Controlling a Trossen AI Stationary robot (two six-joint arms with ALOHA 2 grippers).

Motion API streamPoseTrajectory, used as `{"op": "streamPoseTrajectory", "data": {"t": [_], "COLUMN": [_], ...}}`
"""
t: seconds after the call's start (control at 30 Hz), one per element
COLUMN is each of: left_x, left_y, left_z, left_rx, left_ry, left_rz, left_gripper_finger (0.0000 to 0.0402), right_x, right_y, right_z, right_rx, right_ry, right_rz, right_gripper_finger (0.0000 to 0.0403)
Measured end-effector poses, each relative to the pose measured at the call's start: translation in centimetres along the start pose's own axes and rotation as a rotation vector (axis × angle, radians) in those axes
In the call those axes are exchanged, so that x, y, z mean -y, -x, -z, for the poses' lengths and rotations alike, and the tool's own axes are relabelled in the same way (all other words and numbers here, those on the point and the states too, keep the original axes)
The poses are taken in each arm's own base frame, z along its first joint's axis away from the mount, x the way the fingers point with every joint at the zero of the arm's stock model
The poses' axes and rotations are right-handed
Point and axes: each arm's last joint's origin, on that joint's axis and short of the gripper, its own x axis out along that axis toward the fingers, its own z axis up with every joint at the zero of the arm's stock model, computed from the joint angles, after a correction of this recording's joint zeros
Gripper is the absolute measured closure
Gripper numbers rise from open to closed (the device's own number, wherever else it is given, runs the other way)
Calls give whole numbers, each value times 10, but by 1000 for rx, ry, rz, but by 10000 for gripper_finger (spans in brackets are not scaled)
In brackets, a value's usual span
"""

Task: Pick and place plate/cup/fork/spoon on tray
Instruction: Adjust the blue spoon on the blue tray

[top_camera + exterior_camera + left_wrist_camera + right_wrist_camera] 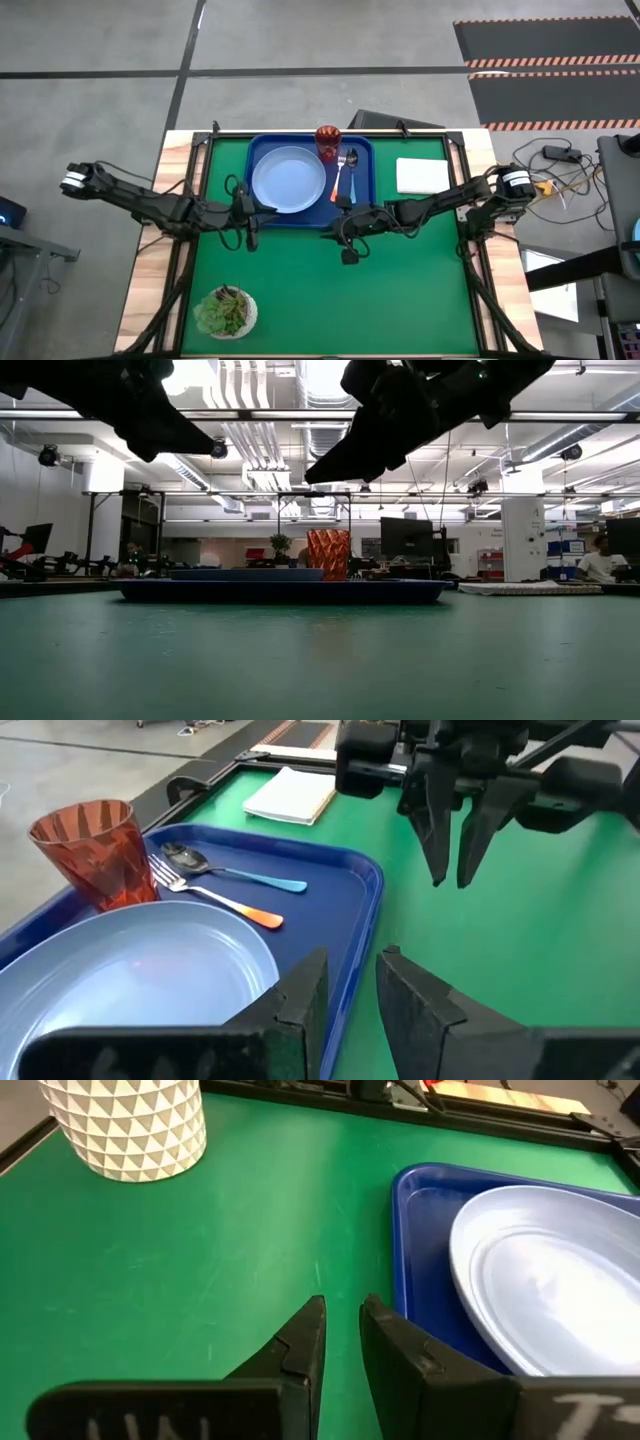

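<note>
The dark-blue tray [362, 150] lies at the far middle of the green mat. On it are the pale-blue plate [288, 180], the orange-red cup [328, 143], which stands upright at the far edge, and the orange-handled fork [215, 900] beside the blue-handled spoon [235, 872]. My left gripper [350, 985] hovers by the tray's near edge, holding nothing, its fingers nearly together. My right gripper [342, 1320] hovers over the mat just near the tray, nearly shut and empty; it also shows in the left wrist view [452, 870].
A white pot with a green succulent [226, 312] stands at the near left. A white square pad [422, 175] lies right of the tray. The green mat's near half [400, 300] lies open. The raised table frame runs along both sides.
</note>
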Motion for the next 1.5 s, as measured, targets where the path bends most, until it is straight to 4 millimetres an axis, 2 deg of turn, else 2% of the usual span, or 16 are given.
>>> {"op": "streamPoseTrajectory", "data": {"t": [0.17,0.27,0.47,0.63,0.83,0.97,1.1,1.4,1.5], "left_x": [0,-1,-2,-3,-3,-3,-3,-3,-3], "left_y": [1,1,1,1,1,1,1,1,1], "left_z": [-1,-2,-2,-2,-3,-3,-3,-3,-3], "left_rx": [5,13,21,22,28,28,27,26,26], "left_ry": [-39,-40,-92,-98,-114,-116,-116,-116,-116], "left_rz": [-1,-7,-62,-76,-76,-77,-77,-77,-77], "left_gripper_finger": [332,332,332,332,332,332,332,332,332], "right_x": [3,8,26,61,116,147,169,187,192], "right_y": [0,0,8,25,35,37,40,34,34], "right_z": [0,1,-4,-17,-27,-19,-1,64,79], "right_rx": [-2,-9,3,-56,-252,-346,-386,-452,-441], "right_ry": [-11,-30,-62,-125,-179,-176,-234,-302,-312], "right_rz": [15,84,178,267,368,408,371,384,408], "right_gripper_finger": [349,349,357,390,394,394,394,394,394]}}
